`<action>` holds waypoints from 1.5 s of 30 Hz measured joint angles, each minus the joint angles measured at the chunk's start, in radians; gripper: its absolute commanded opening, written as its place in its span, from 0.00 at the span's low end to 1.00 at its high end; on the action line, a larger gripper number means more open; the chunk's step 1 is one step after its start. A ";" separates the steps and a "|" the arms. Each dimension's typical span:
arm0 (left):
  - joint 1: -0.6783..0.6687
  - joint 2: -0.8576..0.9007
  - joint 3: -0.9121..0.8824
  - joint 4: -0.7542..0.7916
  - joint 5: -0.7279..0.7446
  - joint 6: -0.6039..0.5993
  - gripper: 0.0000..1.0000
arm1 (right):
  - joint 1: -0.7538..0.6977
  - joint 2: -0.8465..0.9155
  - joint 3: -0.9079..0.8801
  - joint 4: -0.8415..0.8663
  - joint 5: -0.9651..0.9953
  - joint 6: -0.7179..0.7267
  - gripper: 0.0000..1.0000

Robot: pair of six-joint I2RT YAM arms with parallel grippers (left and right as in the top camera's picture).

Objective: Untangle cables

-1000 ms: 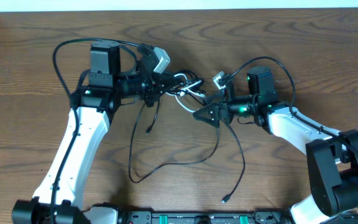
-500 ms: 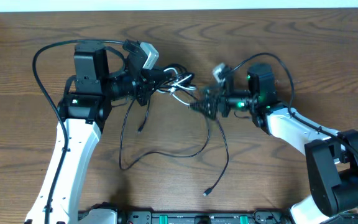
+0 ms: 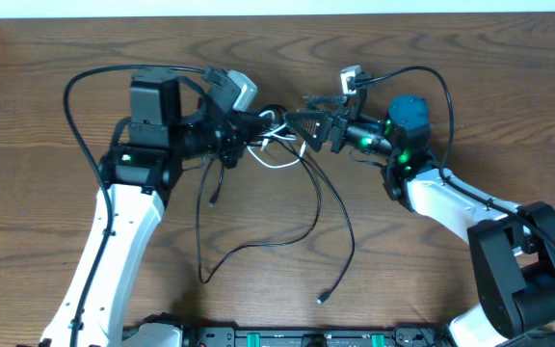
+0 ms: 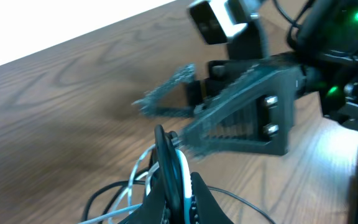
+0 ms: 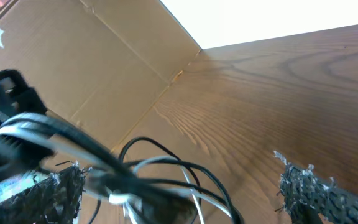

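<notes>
You're at the pull-apart step. The knot (image 3: 279, 136) looks lifted off the table (image 3: 470, 67) and hangs b/w your two arms, not yet undone.

Your left gripper (image 3: 255, 131) is clamped tight on the bundle. The left wrist cam shows its fingertips pinched together, w/ strands of the white cable (image 3: 276, 158) and the black cable (image 3: 348, 226) coming out below them.

Your right gripper (image 3: 297, 128) is spread as wide as it goes w/ nothing in it. It points at the left one, tips just beside the knot. In the right wrist cam the tangled strands lie b/w its two fingers, untouched as far as I can tell.

Two long black strands drop from the knot to the table. One ends in a small plug (image 3: 323, 300) near the front edge; the other trails to lower left. The white cable is bunched in short loops right at the knot.

Next move, imo: close the right on ONE strand only, pref. white, then draw the arms apart slowly. The cams blur the strands, so I can't tell which would be caught. Grab both colours & you just tighten it. Watch the plug too, as it could snag going through a loop.
</notes>
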 measured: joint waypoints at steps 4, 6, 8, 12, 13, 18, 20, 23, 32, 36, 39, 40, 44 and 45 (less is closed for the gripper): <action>-0.040 0.000 0.000 0.000 -0.019 -0.003 0.07 | 0.024 0.000 0.000 -0.018 0.050 0.000 0.99; -0.053 0.000 0.000 0.002 -0.025 -0.004 0.08 | 0.030 -0.001 0.005 -0.121 0.080 -0.025 0.99; -0.060 0.000 0.000 0.020 -0.003 -0.005 0.07 | 0.035 -0.003 0.005 -0.227 0.121 -0.046 0.99; -0.066 0.002 0.000 0.071 0.092 -0.007 0.08 | 0.037 -0.003 0.003 -0.392 0.182 -0.087 0.99; -0.066 0.002 0.000 0.090 0.121 -0.007 0.07 | 0.038 -0.002 0.003 -0.430 0.195 -0.103 0.99; -0.069 0.002 0.000 0.130 0.185 -0.007 0.07 | 0.047 -0.002 0.003 -0.523 0.227 -0.166 0.99; -0.069 0.002 0.000 0.136 0.193 -0.007 0.07 | 0.050 -0.002 0.003 -0.547 0.232 -0.177 0.99; -0.069 0.002 0.000 0.139 0.196 -0.007 0.07 | 0.051 -0.002 0.003 -0.557 0.237 -0.188 0.99; -0.069 0.002 0.000 0.140 0.196 -0.008 0.08 | 0.051 -0.002 0.003 -0.557 0.240 -0.195 0.99; -0.069 0.002 0.000 0.139 0.196 -0.011 0.08 | 0.051 -0.002 0.002 -0.520 0.221 -0.195 0.99; -0.069 0.002 0.000 0.126 0.181 -0.015 0.07 | 0.051 -0.002 -0.001 -0.383 0.148 -0.198 0.99; -0.071 0.002 0.000 0.098 0.147 -0.017 0.07 | 0.051 -0.001 -0.002 -0.315 0.109 -0.197 0.99; -0.070 0.002 0.000 0.016 0.027 -0.025 0.08 | 0.052 -0.001 -0.003 -0.098 -0.014 -0.169 0.99; -0.070 0.002 0.000 -0.002 0.008 -0.026 0.08 | 0.052 -0.001 -0.003 -0.058 -0.030 -0.159 0.99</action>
